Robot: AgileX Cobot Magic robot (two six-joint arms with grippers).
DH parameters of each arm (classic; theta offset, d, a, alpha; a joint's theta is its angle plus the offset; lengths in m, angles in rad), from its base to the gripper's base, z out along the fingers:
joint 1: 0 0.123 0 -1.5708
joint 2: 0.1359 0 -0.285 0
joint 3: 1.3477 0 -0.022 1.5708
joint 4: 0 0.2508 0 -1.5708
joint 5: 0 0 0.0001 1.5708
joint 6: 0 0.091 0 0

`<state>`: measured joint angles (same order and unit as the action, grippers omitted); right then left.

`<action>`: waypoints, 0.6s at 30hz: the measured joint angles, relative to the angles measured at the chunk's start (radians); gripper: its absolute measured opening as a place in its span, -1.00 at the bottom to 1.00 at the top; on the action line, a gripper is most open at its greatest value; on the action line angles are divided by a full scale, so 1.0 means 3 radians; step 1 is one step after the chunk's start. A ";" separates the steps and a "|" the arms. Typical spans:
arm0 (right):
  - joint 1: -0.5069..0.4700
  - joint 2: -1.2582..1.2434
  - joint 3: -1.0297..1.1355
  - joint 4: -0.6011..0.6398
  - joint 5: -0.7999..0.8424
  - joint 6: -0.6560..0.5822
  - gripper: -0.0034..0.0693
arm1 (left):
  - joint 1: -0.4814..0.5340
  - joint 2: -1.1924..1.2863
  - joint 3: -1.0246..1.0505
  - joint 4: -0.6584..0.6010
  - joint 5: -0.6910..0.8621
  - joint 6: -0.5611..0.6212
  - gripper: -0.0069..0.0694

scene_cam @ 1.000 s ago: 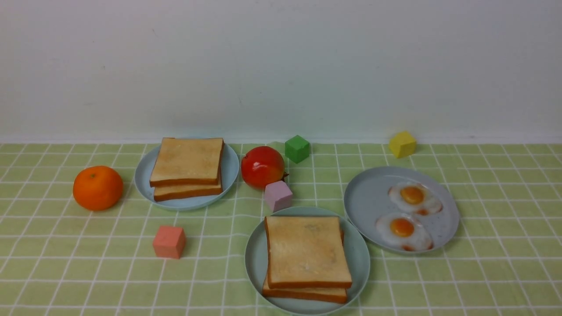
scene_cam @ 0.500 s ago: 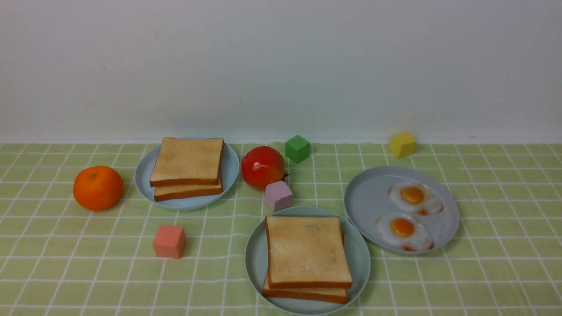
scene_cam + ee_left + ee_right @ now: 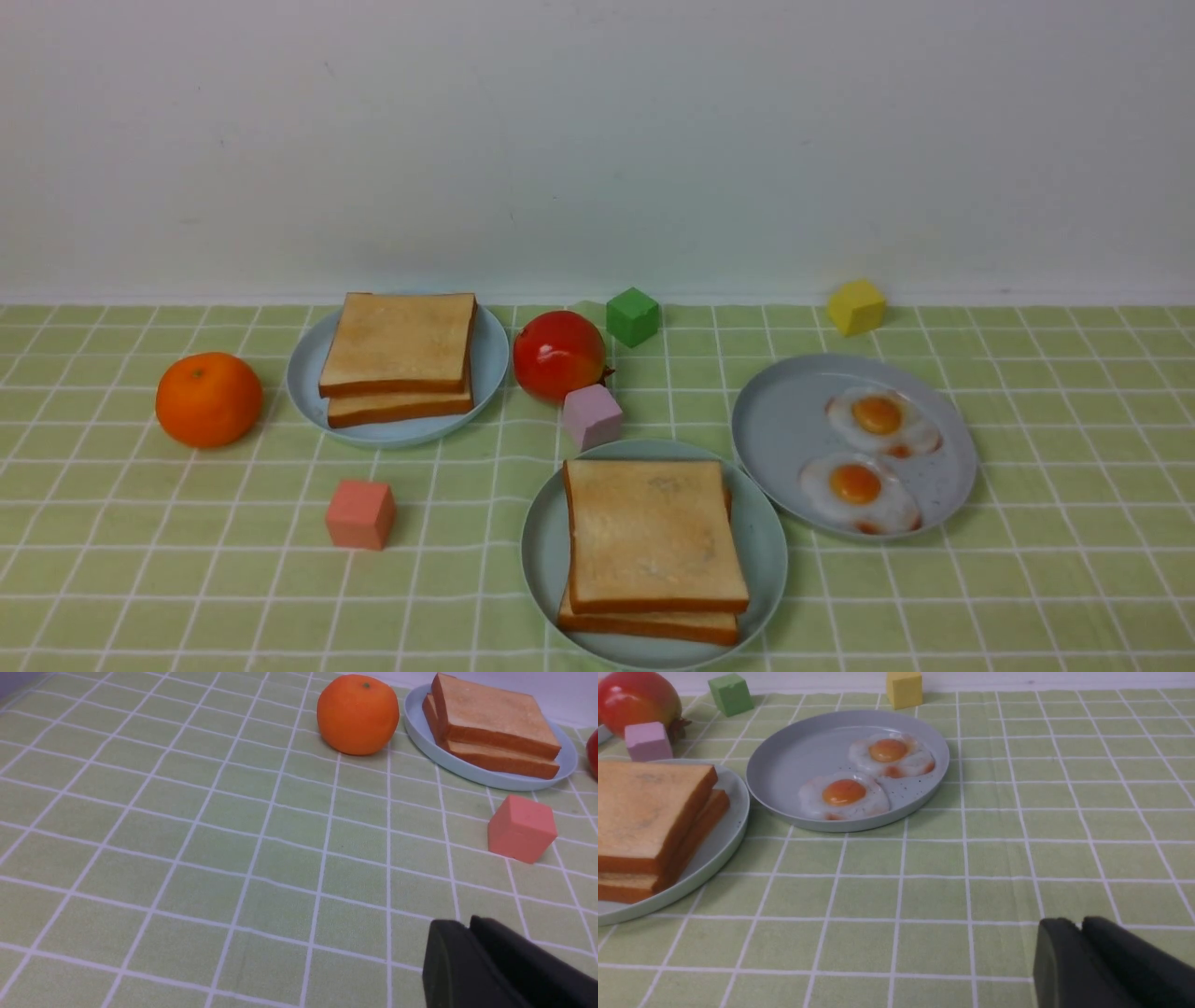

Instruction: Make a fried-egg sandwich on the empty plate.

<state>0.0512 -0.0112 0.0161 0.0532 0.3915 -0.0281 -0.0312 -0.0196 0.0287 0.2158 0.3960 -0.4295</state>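
The mint-teal plate sits at the front centre and holds two stacked toast slices; no egg shows between them. It also shows in the right wrist view with the toast. Two fried eggs lie on the grey-blue speckled plate to its right. My left gripper is shut and empty over bare cloth, near the salmon cube. My right gripper is shut and empty over bare cloth, short of the egg plate. Neither gripper shows in the front view.
A light blue plate at the back left holds two other toast slices. An orange, a red fruit, and pink, green and yellow cubes stand around. A white wall closes the back.
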 joint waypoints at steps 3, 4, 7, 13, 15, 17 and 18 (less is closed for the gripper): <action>0.0000 0.0000 0.0000 0.0004 0.0000 0.0000 -0.66 | 0.0000 0.0000 0.0000 0.0000 0.0000 0.0000 -0.66; 0.0000 0.0000 0.0000 0.0004 0.0000 0.0000 -0.65 | 0.0000 0.0000 0.0000 0.0000 0.0000 0.0000 -0.66; 0.0000 0.0000 0.0000 0.0008 0.0000 0.0000 -0.64 | 0.0000 0.0000 0.0000 0.0000 0.0000 0.0000 -0.64; 0.0000 0.0000 0.0000 0.0011 0.0000 0.0000 -0.62 | 0.0000 0.0000 0.0000 0.0000 0.0000 0.0000 -0.62; 0.0000 0.0000 0.0000 0.0011 0.0000 0.0000 -0.62 | 0.0000 0.0000 0.0000 0.0000 0.0000 0.0000 -0.62; 0.0000 0.0000 0.0000 0.0011 0.0000 0.0000 -0.61 | 0.0000 0.0000 0.0000 0.0000 0.0000 0.0000 -0.61; 0.0000 0.0000 0.0000 0.0011 0.0000 0.0000 -0.61 | 0.0000 0.0000 0.0000 0.0000 0.0000 0.0000 -0.61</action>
<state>0.0512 -0.0112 0.0161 0.0566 0.3915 -0.0281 -0.0312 -0.0196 0.0287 0.2158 0.3960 -0.4295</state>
